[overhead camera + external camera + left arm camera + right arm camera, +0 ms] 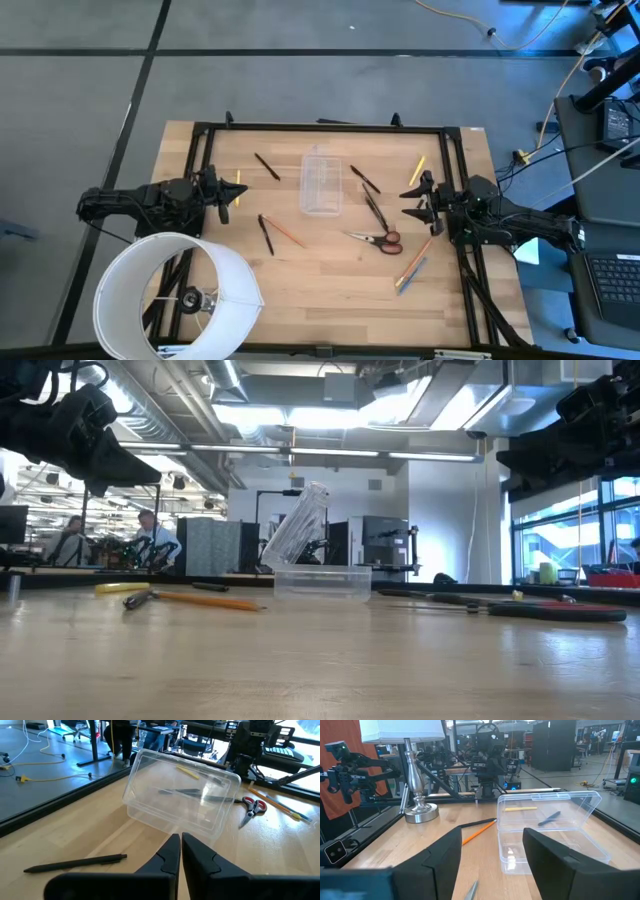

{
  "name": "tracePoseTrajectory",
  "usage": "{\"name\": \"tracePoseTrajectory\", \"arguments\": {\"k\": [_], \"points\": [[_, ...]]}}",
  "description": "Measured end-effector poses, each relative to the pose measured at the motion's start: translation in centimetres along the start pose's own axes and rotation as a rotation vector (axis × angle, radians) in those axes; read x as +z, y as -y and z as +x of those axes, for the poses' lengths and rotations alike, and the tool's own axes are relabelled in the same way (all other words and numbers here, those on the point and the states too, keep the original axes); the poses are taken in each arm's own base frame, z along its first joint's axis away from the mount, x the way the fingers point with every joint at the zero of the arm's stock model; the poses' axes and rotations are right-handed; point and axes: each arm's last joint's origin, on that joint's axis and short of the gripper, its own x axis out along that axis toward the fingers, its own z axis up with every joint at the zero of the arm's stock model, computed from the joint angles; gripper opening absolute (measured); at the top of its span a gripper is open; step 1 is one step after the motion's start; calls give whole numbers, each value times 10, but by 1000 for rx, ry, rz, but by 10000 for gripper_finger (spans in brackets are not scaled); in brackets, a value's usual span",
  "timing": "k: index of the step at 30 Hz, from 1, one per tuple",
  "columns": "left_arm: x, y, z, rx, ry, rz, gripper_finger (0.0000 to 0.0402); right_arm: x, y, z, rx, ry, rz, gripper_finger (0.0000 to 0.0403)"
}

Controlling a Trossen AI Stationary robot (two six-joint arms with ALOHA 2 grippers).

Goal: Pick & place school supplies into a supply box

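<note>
High view: left gripper (pixel 238 191) pressed together at the table's left edge, right gripper (pixel 414 198) half open, supply box (pixel 322 182) between them.

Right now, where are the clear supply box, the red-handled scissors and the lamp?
supply box (pixel 322 185): high view, middle of its clear base.
scissors (pixel 390 242): high view, on the red handles.
lamp (pixel 175 295): high view, on the white round shade.
</note>
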Motion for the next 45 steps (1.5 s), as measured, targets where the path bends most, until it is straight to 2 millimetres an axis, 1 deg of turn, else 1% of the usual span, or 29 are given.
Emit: {"name": "tracePoseTrajectory", "arguments": {"k": [29, 40, 43, 45], "points": [[0, 0, 0, 0, 0, 0, 6, 0, 0, 0, 0, 0, 0, 216], [0, 0, 0, 2, 1, 1, 8, 0, 0, 0, 0, 0, 30, 216], [0, 0, 0, 6, 2, 26, 7, 1, 0, 0, 1, 7, 24, 216], [0, 0, 0, 6, 3, 45, 6, 2, 0, 0, 2, 17, 51, 216]]}}
